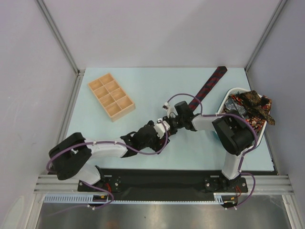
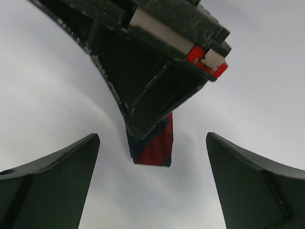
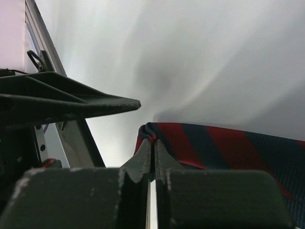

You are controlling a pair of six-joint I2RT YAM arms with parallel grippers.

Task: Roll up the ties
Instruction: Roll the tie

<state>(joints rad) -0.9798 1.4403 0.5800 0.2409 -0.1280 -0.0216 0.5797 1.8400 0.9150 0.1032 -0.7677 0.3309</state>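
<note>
A dark navy tie with red diagonal stripes [image 1: 209,86] lies slanted across the far right of the table. My right gripper [image 3: 152,140] is shut on its near end, with the striped tie [image 3: 214,143] bunched at the fingertips. In the top view the right gripper [image 1: 169,123] sits mid-table. My left gripper [image 1: 160,132] is right beside it, open. In the left wrist view the left gripper [image 2: 152,136] is spread wide, and the tie's end [image 2: 155,148] hangs below the right gripper's black body, between the left fingers [image 2: 57,181] without touching them.
A wooden compartment tray [image 1: 111,95] stands at the back left. A white container [image 1: 228,98] at the right edge holds a heap of more patterned ties [image 1: 252,109]. The right arm's elbow [image 1: 233,136] rises next to that container.
</note>
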